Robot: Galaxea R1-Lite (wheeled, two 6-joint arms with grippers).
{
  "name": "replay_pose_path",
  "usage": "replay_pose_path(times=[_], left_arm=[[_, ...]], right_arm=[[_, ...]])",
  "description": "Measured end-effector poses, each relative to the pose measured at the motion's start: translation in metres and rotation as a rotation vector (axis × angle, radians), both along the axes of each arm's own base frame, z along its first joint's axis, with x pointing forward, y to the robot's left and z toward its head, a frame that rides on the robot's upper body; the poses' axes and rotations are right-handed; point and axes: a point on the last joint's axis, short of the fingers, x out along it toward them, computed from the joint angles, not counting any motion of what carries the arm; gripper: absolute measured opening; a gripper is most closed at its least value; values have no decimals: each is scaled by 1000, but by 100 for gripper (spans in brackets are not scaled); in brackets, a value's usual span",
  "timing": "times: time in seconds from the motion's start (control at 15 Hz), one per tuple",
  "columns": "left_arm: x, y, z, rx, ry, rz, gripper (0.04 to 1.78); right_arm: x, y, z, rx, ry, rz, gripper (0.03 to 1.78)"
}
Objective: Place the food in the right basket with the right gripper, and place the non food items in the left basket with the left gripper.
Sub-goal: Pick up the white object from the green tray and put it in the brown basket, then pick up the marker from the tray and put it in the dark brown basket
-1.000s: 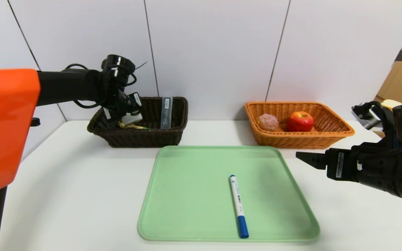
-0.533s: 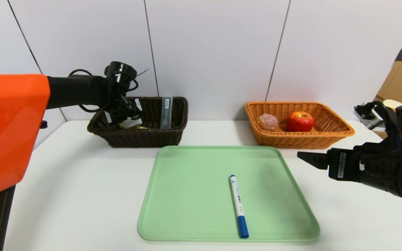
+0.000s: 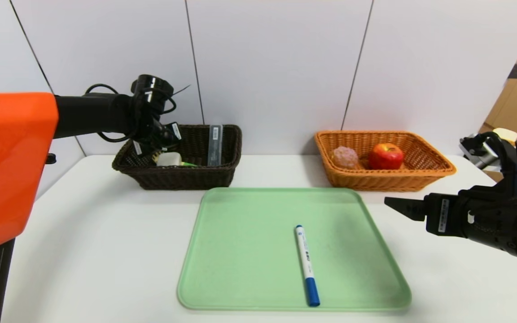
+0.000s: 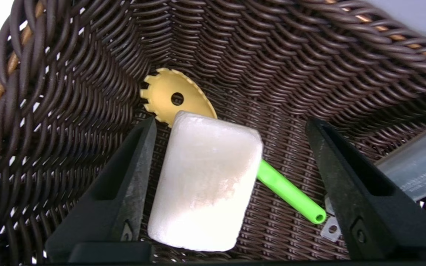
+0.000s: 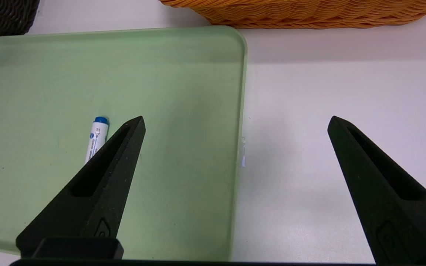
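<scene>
Head view, baskets: two are counted behind the green tray (image 3: 258,269), a dark basket (image 3: 182,177) at its far left corner and an orange basket (image 3: 438,172) at its far right corner.
Head view, tray contents: one blue-capped marker (image 3: 307,264) is seen lying on the tray, right of its middle.
Head view, food: two items are counted in the orange basket, one red apple (image 3: 386,155) and one pale pink lump (image 3: 345,157).
Head view, left gripper (image 3: 159,143): it is held over the dark basket, beyond the tray's far left corner.
Head view, right gripper (image 3: 400,207): it is held above the table, just off the tray's right edge.
Left wrist view, jaws: they are spread wide, nothing gripped; one white block (image 4: 205,181) lies between them on the basket floor.
Left wrist view, other contents: one yellow-and-green spoon (image 4: 183,107) is partly covered by the block; one clear case (image 4: 416,166) is seen at the side.
Right wrist view, jaws: they are spread wide and empty, straddling the tray's right edge, the marker lying beside one finger.
</scene>
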Motion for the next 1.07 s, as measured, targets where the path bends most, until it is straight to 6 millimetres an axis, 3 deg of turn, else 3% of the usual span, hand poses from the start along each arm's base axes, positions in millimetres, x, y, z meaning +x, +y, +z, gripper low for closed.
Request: replay_pose_path(times=[0.2,0.4,0.53,0.67,0.8,1.07], left_arm=[[-21,-17,33,-7,-70,-54,152],[-80,-81,78,9,-119,-275,158],[-122,-116,89,22,-68,-407,161],[-161,-146,88,28,20,-516,163],[-186,-171,76,26,125,-570,165],[-209,-220,42,9,227,-626,167]], right_arm=[[-1,-1,-1,0,4,0,171],[-1,0,-3,-1,10,-1,171],[-1,0,-4,0,13,0,171],[-1,0,-6,-2,21,-2,171],[-2,-1,-8,-3,28,-3,171],[-3,-1,-10,-2,32,-6,171]])
